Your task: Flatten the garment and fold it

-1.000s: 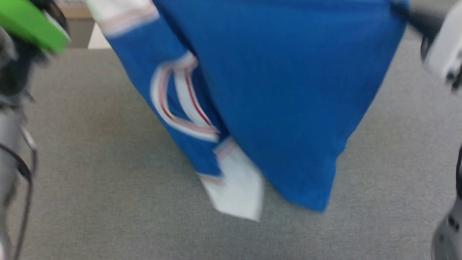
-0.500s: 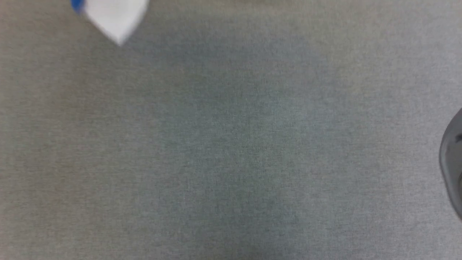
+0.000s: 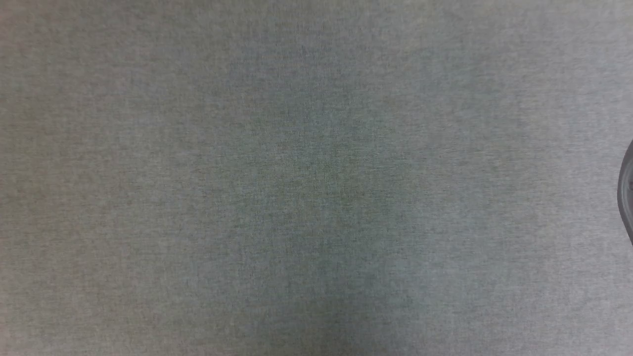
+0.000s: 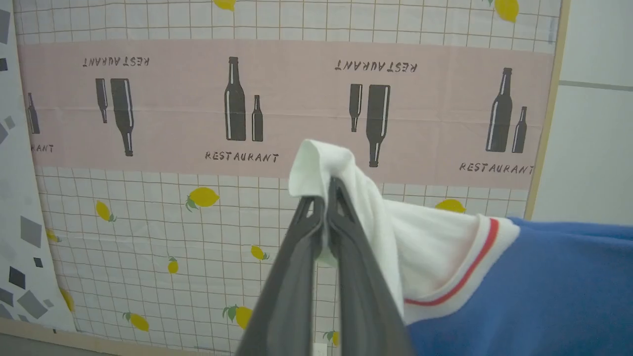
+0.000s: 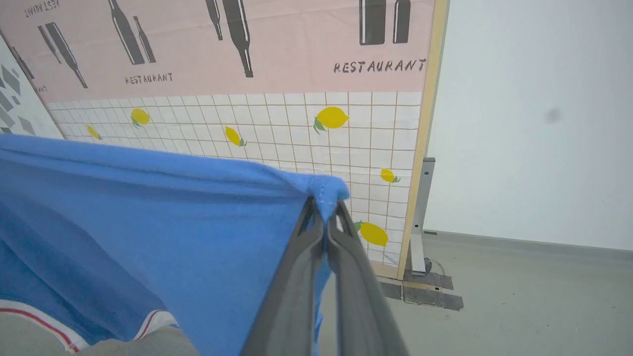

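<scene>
Well, garment [image 5: 148,222]: soft, light jersey, strung taut between my two jaws.
Left gripper [image 4: 324,198]: pinched tight on the white sleeve [image 4: 420,247] tip.
Right gripper [image 5: 324,210]: pinched tight on a blue corner [image 5: 330,192] — sound edge holds.

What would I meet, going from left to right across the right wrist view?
bright blue jersey garment → dark two-fingered right claw → pale wooden frame edge → plain white wall

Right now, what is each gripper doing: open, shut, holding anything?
Left gripper: shut on the garment, pinching its white sleeve.
Right gripper: shut on the garment, pinching a blue corner.
</scene>
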You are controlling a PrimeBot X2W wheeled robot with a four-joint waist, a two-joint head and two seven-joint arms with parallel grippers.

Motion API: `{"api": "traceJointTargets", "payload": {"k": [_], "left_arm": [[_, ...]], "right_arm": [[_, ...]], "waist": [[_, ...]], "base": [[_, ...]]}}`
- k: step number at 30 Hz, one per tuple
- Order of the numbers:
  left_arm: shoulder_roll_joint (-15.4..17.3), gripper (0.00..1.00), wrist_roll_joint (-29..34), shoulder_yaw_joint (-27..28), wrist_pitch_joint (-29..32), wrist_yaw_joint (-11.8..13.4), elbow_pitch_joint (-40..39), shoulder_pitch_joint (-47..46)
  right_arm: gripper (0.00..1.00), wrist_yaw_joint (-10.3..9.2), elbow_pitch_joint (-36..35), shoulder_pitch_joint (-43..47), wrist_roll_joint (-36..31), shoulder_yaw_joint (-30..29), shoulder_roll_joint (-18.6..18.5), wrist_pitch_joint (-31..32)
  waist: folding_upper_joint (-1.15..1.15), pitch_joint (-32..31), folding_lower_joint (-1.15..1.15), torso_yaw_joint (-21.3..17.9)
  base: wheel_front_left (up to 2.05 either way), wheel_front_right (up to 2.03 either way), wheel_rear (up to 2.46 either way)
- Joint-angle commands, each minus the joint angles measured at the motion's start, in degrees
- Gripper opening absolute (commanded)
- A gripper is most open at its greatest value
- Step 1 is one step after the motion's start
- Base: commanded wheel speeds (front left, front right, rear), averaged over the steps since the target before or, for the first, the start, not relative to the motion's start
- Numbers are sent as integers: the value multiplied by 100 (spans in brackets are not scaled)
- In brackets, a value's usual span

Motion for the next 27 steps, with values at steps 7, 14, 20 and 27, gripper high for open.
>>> {"api": "traceJointTargets", "payload": {"k": [7,14,20,27], "left_arm": [[3,0,-141,-99,-347,-398,579,554],[-106,0,-560,-340,-734,-623,661,1711],[-166,0,-1246,-934,-973,-642,-542,4019],[-42,0,-1601,-1098,-966,-429,-1732,6088]], "right_arm": [[0,-31,-135,726,453,284,-151,-2],[0,-31,-1034,2429,1473,726,-570,244],[0,-31,-2502,5330,2229,611,-911,639],[0,-31,-3302,7492,2373,66,-718,908]], "waist": [[0,55,-1,204],[0,-516,-1,421],[0,-1552,-1,598],[0,-2241,-1,615]], "base": [[0,0,0],[0,0,0],[0,0,0],[0,0,0]]}}
